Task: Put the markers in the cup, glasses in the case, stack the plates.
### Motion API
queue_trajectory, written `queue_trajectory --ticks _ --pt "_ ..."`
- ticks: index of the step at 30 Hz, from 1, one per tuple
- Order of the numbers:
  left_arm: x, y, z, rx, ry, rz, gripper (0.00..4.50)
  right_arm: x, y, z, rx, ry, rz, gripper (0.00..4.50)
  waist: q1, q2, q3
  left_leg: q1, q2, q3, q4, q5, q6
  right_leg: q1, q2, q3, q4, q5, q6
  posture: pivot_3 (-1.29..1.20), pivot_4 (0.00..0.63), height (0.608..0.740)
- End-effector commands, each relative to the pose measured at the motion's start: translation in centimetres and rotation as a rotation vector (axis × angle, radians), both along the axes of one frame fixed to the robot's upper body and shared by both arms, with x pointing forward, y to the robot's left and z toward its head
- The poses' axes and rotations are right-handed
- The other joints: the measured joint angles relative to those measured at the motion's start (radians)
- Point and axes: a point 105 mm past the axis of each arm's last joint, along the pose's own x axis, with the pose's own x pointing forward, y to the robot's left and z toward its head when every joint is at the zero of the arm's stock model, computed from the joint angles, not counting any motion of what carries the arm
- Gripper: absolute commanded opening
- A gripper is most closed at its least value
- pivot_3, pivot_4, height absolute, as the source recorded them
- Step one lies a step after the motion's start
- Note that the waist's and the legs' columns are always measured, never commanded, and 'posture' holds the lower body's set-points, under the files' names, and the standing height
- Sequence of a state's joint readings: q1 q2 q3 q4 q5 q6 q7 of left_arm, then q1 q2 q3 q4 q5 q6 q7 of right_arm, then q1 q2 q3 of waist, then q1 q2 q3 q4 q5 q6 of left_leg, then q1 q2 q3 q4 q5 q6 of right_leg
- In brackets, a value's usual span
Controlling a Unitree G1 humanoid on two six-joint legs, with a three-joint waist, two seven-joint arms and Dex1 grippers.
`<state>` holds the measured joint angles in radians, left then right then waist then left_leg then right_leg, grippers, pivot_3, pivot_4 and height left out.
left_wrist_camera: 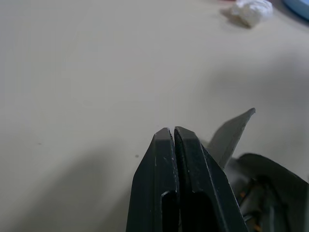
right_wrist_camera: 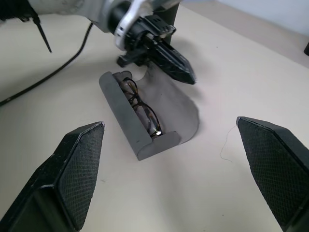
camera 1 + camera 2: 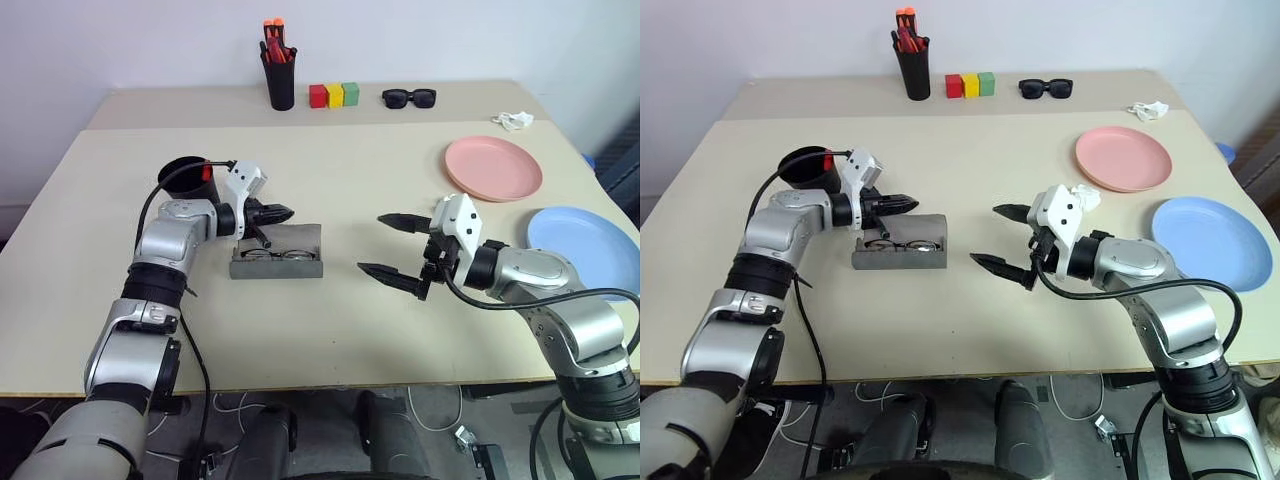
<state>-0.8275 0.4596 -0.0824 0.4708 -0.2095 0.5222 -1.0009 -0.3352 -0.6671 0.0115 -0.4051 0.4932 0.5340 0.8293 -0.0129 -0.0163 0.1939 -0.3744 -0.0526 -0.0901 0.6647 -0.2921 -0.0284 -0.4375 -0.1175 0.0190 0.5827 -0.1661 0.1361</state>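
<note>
beige and wide, the table (image 3: 330,330) sits against a pale wall, with a tall pen holder (image 3: 280,82), three little colored blocks (image 3: 334,95) and black sunglasses (image 3: 409,97) along the far side. the grey case (image 3: 277,258) lies near the middle with its flap open and curving up, and the glasses (image 2: 141,108) already lie inside its tray. the left gripper (image 3: 278,212) hangs just over the back of the case with its two fingers pressed together and nothing between them. the right gripper (image 3: 390,245) waits a little way off from the case with its fingers spread wide and holding nothing. the pink plate (image 3: 493,167) and the blue plate (image 3: 585,250) lie near each other on the robot's right but are not stacked. the black cup (image 3: 184,175) stands behind the left arm, and something red peeks out near its rim; i cannot tell if that is one of the markers. the case looks soft and light, so it may slide when pushed, and the flap should bend easily if nudged at its curved edge. the glasses look thin and easy to bend. the plates look light, stiff and smooth, best pinched at the rim. part of the blue plate hides behind the right arm. a small white crumpled thing (image 3: 513,120) lies at the far right, and i cannot tell what it is.
</note>
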Motion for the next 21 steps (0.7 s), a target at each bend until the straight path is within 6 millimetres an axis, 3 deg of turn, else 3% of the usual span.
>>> queue_trajectory --ticks 1,10,16,21 --pt "-1.4 -0.4 -0.2 0.012 0.024 -0.062 0.06 0.0 0.2 1.1 0.014 -0.055 0.008 4.50 0.000 0.000 0.000 0.000 0.000 0.000 0.000 0.000 0.000 0.000 0.000 0.000 0.000 0.000 0.000 0.00 0.150 0.740" --pt "-5.1 -0.1 -1.6 0.045 0.103 -0.136 0.06 0.4 0.1 1.1 0.003 -0.065 -0.003 4.50 -0.001 0.000 0.000 0.001 0.000 0.000 0.000 0.000 0.000 0.001 0.000 0.000 0.000 0.000 0.000 0.00 0.150 0.740" --pt "-6.1 0.5 -2.4 0.056 0.100 -0.107 0.06 0.8 0.0 1.0 -0.003 -0.069 -0.011 4.50 0.000 0.000 0.000 0.001 0.000 0.000 0.000 0.000 0.000 0.001 0.000 0.000 0.000 0.000 0.000 0.00 0.150 0.740" --pt "-4.7 0.2 0.7 -0.103 0.013 -0.070 0.06 2.1 -1.2 1.1 -0.007 -0.083 -0.093 4.50 0.001 0.000 0.000 0.001 0.000 0.000 0.000 0.000 0.000 0.001 0.000 0.000 0.000 0.000 0.000 0.00 0.150 0.740"
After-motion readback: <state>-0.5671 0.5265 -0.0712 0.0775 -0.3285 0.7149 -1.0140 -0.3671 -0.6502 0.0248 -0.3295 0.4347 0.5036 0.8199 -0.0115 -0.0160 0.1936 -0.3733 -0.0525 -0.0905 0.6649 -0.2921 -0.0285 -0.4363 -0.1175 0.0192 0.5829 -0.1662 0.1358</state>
